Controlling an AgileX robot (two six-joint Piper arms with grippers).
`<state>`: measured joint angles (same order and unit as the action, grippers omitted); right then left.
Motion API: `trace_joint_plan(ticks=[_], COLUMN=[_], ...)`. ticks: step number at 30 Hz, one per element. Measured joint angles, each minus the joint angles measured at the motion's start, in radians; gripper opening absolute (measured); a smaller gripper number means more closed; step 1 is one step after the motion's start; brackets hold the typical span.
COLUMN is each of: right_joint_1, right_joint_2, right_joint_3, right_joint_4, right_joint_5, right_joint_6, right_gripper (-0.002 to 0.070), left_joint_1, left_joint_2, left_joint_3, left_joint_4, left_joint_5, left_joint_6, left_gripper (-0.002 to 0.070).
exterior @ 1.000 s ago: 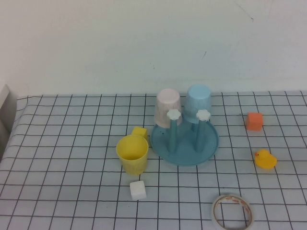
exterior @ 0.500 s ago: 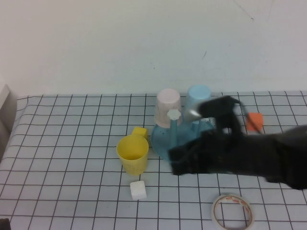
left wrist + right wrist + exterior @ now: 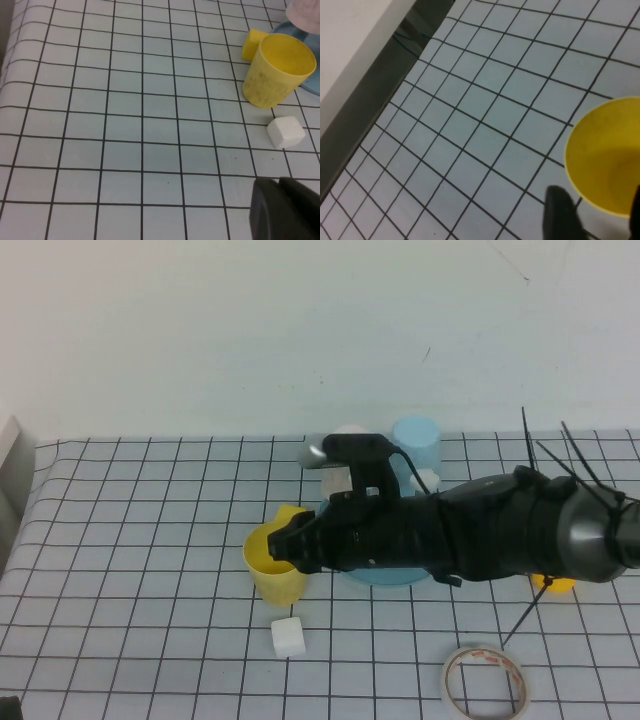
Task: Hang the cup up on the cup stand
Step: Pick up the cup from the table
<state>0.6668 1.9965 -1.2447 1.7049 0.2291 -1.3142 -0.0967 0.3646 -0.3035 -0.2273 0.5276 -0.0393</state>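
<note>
Parked well above the table at the near left, out of the way: left gripper (image 3: 285, 210), fingers pressed together, nothing held, presumably idle because this job needs one arm only. Further right, upright and mouth-up on the checked cloth: the yellow cup (image 3: 266, 572), just left of the cup stand and not yet lifted. Close in front of it, a white cube (image 3: 287, 637); tucked just behind it, a yellow block (image 3: 290, 511), near enough to get nudged in a sloppy approach. Reaching across from the right, low over the stand and ending at the cup's rim: right gripper (image 3: 290, 550), fingers spread apart, one dark finger (image 3: 560, 210) outside the cup wall in the wrist view, the other at the picture's edge; apparently lined up to pinch the wall, no squeeze visible. Under that arm, mostly covered: the cup stand (image 3: 385, 577), teal base peeking out. Already upturned on its rear pegs: a pink cup (image 3: 350, 430) and a blue cup (image 3: 415, 435), so probably a front peg for the yellow one. Near the front right, clear of the work: a tape roll (image 3: 485, 680); beyond it, half hidden by the arm, a yellow duck (image 3: 553, 586).
</note>
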Motion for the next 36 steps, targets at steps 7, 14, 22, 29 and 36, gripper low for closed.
trace_joint_plan(ticks=[7,14,22,29,36], right_joint_1=[-0.010,-0.050,-0.050,-0.050,-0.050], right_joint_2=[0.016,0.043,0.105,0.160,0.205], right_joint_3=[-0.008,-0.009,-0.030,-0.088,-0.093], right_joint_4=[-0.004,-0.004,0.013,0.015,0.019], right_joint_5=[-0.024,-0.013,0.007,0.017,0.014], right_joint_6=[0.029,0.119,0.137,0.143,0.146], right_gripper=[0.0388,0.0396,0.0396,0.0396,0.0396], left_joint_1=[0.000,0.000,0.000,0.000,0.000], left_joint_2=[0.000,0.000,0.000,0.000,0.000], left_joint_3=[0.000,0.000,0.000,0.000,0.000], left_joint_4=[0.000,0.000,-0.002,-0.002,-0.002], left_joint_5=[0.000,0.000,-0.005,-0.007,-0.007], left_joint_6=[0.000,0.000,0.000,0.002,0.002], left_gripper=[-0.0001,-0.0001,-0.0001,-0.0001,-0.0001])
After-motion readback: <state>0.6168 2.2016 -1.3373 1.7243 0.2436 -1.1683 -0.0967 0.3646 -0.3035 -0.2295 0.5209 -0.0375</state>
